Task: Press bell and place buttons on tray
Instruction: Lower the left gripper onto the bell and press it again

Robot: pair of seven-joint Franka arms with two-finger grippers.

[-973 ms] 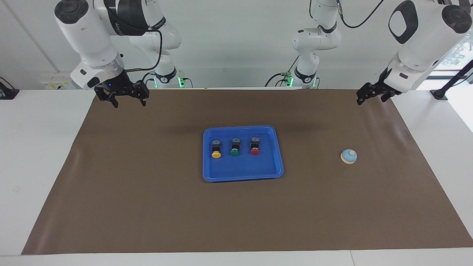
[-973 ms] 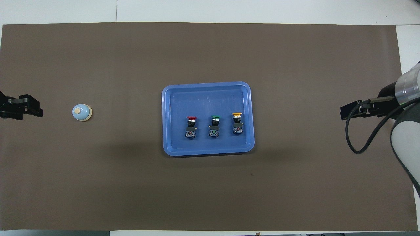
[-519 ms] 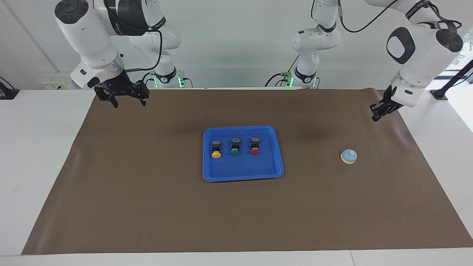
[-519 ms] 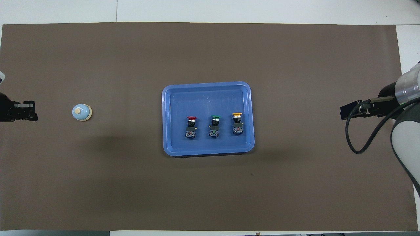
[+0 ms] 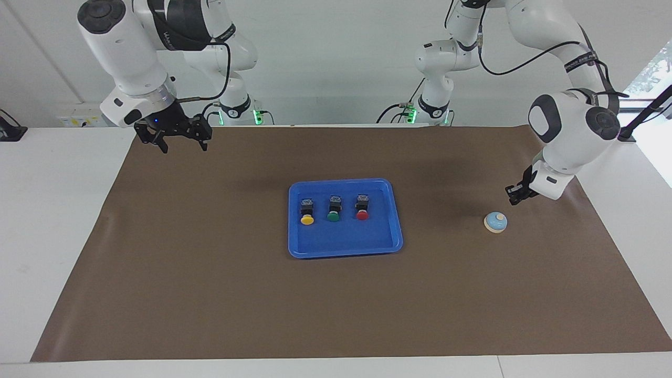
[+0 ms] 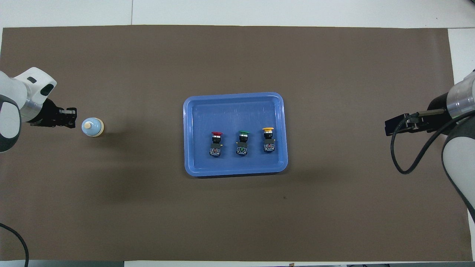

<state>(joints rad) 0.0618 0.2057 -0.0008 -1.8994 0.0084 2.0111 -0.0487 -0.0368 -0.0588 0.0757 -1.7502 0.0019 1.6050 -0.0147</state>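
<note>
Bell [image 5: 495,222] unobstructed, left tool [image 5: 512,198] closed beside

We have two cameras, both set well back from the work. One sits high across the table [image 5: 63,220] and faces the robots, so their bases stand along the top of its picture. The other hangs high above the table and looks straight down, so the arms enter from the middle of its left and right edges. The views are half a turn apart. Both take in the whole brown mat [image 6: 237,215], the tray [image 5: 388,189] [image 6: 193,107] midway between the two grippers, and the bell [image 5: 495,222] [image 6: 92,127] just beside the left gripper [image 5: 512,198] [image 6: 72,118].
</note>
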